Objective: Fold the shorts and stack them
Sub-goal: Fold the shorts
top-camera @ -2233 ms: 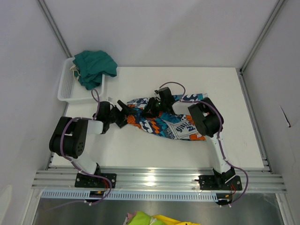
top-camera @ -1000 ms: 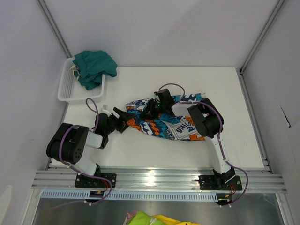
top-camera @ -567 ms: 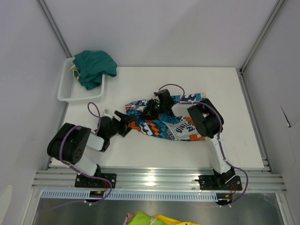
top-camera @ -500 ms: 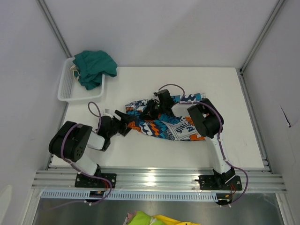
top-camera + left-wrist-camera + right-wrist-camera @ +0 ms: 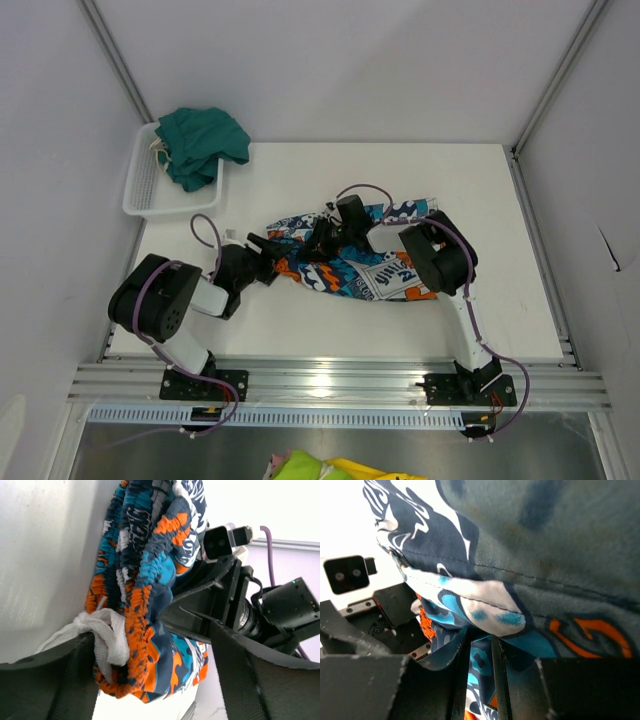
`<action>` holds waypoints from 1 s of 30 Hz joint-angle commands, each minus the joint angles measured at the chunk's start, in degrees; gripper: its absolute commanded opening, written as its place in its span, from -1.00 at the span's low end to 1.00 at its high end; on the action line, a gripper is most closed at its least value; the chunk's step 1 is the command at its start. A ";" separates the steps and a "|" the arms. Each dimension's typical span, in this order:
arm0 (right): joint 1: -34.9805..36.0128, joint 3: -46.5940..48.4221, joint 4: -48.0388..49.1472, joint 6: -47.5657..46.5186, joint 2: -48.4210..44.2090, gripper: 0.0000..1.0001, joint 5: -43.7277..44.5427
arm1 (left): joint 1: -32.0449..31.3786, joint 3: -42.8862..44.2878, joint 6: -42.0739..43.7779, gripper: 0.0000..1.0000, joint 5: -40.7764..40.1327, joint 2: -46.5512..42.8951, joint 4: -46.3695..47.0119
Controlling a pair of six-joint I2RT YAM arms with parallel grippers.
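The patchwork shorts (image 5: 385, 275) lie crumpled at the table's middle. My right gripper (image 5: 322, 240) is on their upper left part; in the right wrist view it (image 5: 479, 680) is shut on a fold of this print cloth (image 5: 485, 595). My left gripper (image 5: 270, 262) is at the shorts' left end. In the left wrist view it (image 5: 155, 680) is open, with the orange elastic waistband (image 5: 150, 565) and white drawstring (image 5: 107, 635) between the wide-apart fingers. The dark teal-green shorts (image 5: 203, 140) lie heaped over the basket's far end.
The white mesh basket (image 5: 148, 190) stands at the table's far left corner. The two grippers are close together, with the right wrist (image 5: 235, 605) just behind the waistband in the left wrist view. The grey walls close in on the left and right.
My left gripper barely moved, staying at the shorts' left end. The right gripper shifted slightly toward the near side, still holding the cloth.
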 commanded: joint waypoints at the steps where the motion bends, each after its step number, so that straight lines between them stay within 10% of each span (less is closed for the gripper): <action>1: 1.14 -3.10 -4.93 -3.16 -0.59 -0.47 -0.95 | -0.63 2.14 3.76 0.52 -3.27 -1.58 0.73; 19: 1.05 -8.56 -8.01 -10.19 -5.08 -0.47 -2.27 | -2.74 6.54 10.53 0.20 1.74 1.23 3.81; 30: 0.97 -9.70 -7.05 -10.72 -6.66 -0.46 -1.92 | -5.90 14.79 16.06 -0.80 -3.00 -0.35 -16.21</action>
